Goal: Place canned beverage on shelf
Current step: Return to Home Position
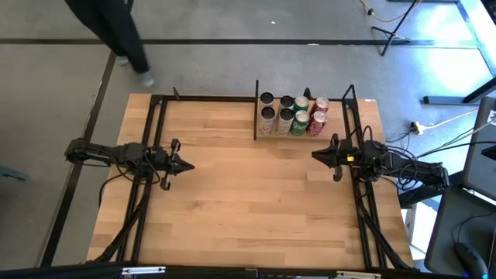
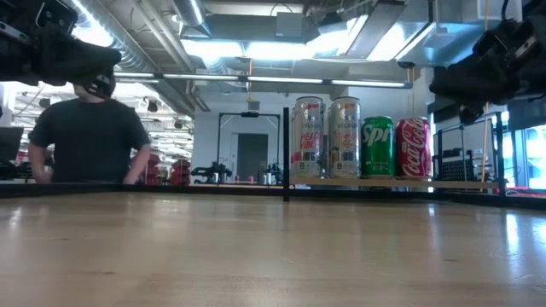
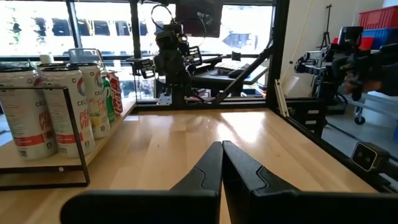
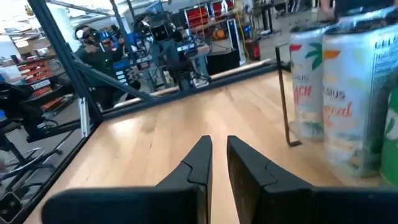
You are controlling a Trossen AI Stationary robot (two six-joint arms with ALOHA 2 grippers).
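Eight beverage cans (image 1: 293,115) are seen standing upright on the shelf (image 1: 304,134) at the bench's (image 1: 248,201) far edge (two rows, red and green ones rightmost). The left gripper (image 1: 186,164) is held over the bench's left side, fingers together, empty. The right gripper (image 1: 316,155) is held just before the shelf, fingers nearly together, nothing between them.

One camera hangs above, looking straight down on the whole light wooden tabletop (image 1: 248,186). A second sits at tabletop height, facing level across it toward the far row of tall drink cans (image 2: 360,147) on the small black-framed wooden shelf (image 2: 392,183). Each wrist camera looks close over its own two dark fingers across the table toward the opposite arm. All four views share those cans (image 1: 293,115), also seen from the left wrist (image 3: 59,109) and right wrist (image 4: 339,93).
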